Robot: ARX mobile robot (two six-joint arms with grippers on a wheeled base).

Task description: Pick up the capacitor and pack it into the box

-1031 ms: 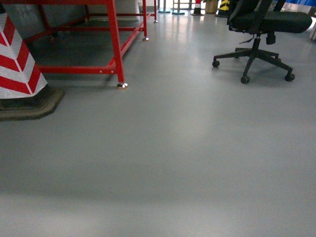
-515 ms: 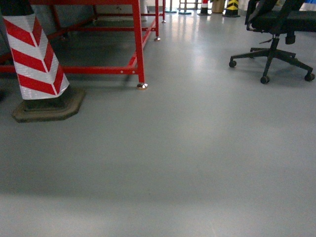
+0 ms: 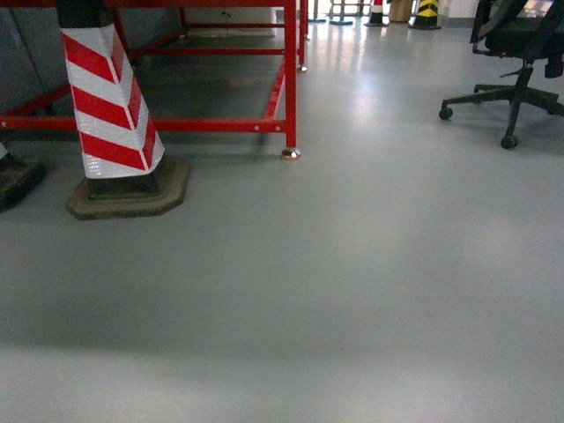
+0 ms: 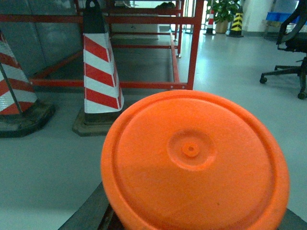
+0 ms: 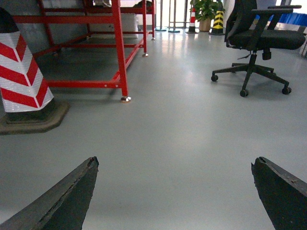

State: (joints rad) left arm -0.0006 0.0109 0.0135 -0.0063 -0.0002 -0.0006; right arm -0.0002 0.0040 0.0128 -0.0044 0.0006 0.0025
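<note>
In the right wrist view the right gripper [image 5: 175,191] has its two dark fingers [image 5: 62,201] spread wide apart at the near left and near right corners, holding nothing, with only bare grey floor [image 5: 177,134] between them. In the left wrist view the round orange capacitor [image 4: 194,163] with a raised rim and a small central nub fills the near part of the picture; it hides the left gripper almost wholly, only dark edges showing beneath it at the near left, so whether those fingers are apart, together or clamped on it cannot be told. The pink box does not appear in any view. The head view shows no arm at all. Far left stands a red-and-white striped cone [image 3: 110,106] on a dark base, in front of a red metal frame [image 3: 289,79]. A black office chair [image 3: 520,62] is cut off at the far right, its seat mostly out of the picture. A potted plant [image 4: 221,12] and more cones sit far back, small and indistinct.
</note>
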